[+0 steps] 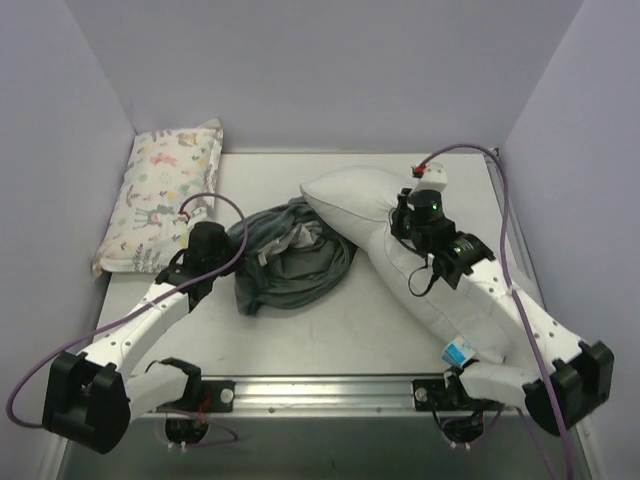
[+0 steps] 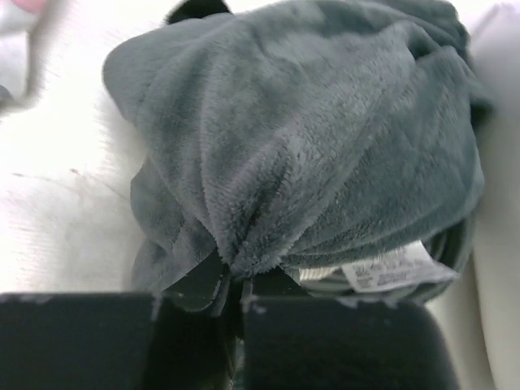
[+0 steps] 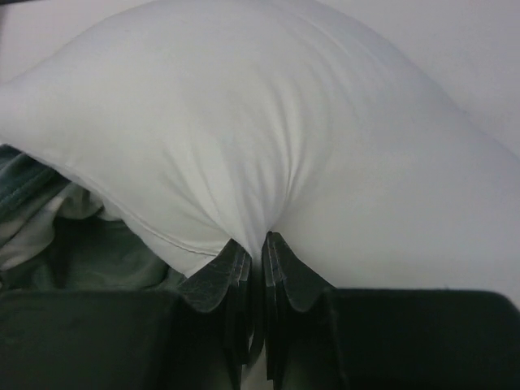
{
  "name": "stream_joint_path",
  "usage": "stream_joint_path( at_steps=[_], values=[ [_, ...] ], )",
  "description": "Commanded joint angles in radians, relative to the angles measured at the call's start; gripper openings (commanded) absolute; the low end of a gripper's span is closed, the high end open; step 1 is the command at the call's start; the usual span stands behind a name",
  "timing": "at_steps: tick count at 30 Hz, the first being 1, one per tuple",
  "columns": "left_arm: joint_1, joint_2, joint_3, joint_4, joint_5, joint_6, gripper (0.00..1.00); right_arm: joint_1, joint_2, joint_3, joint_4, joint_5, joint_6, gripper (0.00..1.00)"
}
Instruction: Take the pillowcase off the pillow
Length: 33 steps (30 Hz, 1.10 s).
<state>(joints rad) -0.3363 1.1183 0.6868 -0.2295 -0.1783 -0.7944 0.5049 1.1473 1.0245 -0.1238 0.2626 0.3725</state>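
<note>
**Both pincers clamped on fabric, pillowcase bunched beside the pillow**

The left pincer (image 2: 231, 280) is pressed together on a fold of the pillowcase (image 2: 309, 146), the dark grey-green plush gathered into creases that run straight into its tips. A small white printed label (image 2: 394, 272) pokes out of the folds just right of the grip. From above, the pillowcase lies in a crumpled heap near the middle of the surface (image 1: 330, 330), directly ahead of the left pincer and touching it, with some lighter inner cloth showing among the folds.

The right pincer (image 3: 256, 252) is closed on a pinch of the pillow (image 3: 268, 130), the white cover puckering where it enters the tips. The pillow bulges up and away from this grip. In the top view it is bent, running from the centre rear of the surface down toward the right arm's base, where its blue-and-white tag (image 1: 458, 352) shows at the near corner. The right pincer sits on its upper middle part.

The pillowcase heap touches the pillow's left side; whether any corner of the pillow is inside the cover cannot be told. A smaller printed pillow (image 1: 160, 200) lies at the far left, apart from both.
</note>
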Motion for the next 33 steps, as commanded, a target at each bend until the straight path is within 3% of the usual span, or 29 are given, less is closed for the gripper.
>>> stream_joint_path(
  at_steps=[1, 2, 4, 7, 9, 14, 20, 21, 33],
  values=[
    [-0.053, -0.084, -0.044, -0.016, -0.004, 0.029, 0.07, 0.026, 0.035, -0.038, 0.282, 0.047, 0.028, 0.0],
    [-0.058, -0.119, -0.053, -0.021, 0.008, 0.038, 0.13, 0.024, 0.045, -0.047, 0.286, 0.031, 0.037, 0.0],
    [-0.061, -0.153, -0.07, -0.039, 0.02, 0.052, 0.36, 0.026, 0.072, -0.079, 0.296, -0.041, 0.061, 0.02],
    [-0.063, -0.213, -0.063, -0.065, 0.048, 0.086, 0.58, 0.026, 0.118, -0.095, 0.306, -0.098, 0.078, 0.25],
    [-0.064, -0.245, -0.049, -0.086, 0.065, 0.104, 0.65, 0.017, 0.175, -0.077, 0.296, -0.117, 0.066, 0.43],
    [-0.066, -0.278, 0.023, -0.131, 0.12, 0.142, 0.69, -0.083, 0.255, 0.051, 0.201, -0.253, 0.071, 0.63],
    [-0.067, -0.31, 0.069, -0.166, 0.178, 0.181, 0.73, -0.057, 0.189, 0.078, 0.128, -0.325, 0.051, 0.82],
    [-0.067, -0.311, 0.085, -0.177, 0.178, 0.187, 0.73, -0.045, 0.151, 0.083, 0.092, -0.324, 0.051, 0.99],
    [-0.081, -0.408, 0.131, -0.249, 0.28, 0.29, 0.79, -0.031, -0.352, -0.043, -0.2, -0.226, 0.102, 1.0]
  ],
)
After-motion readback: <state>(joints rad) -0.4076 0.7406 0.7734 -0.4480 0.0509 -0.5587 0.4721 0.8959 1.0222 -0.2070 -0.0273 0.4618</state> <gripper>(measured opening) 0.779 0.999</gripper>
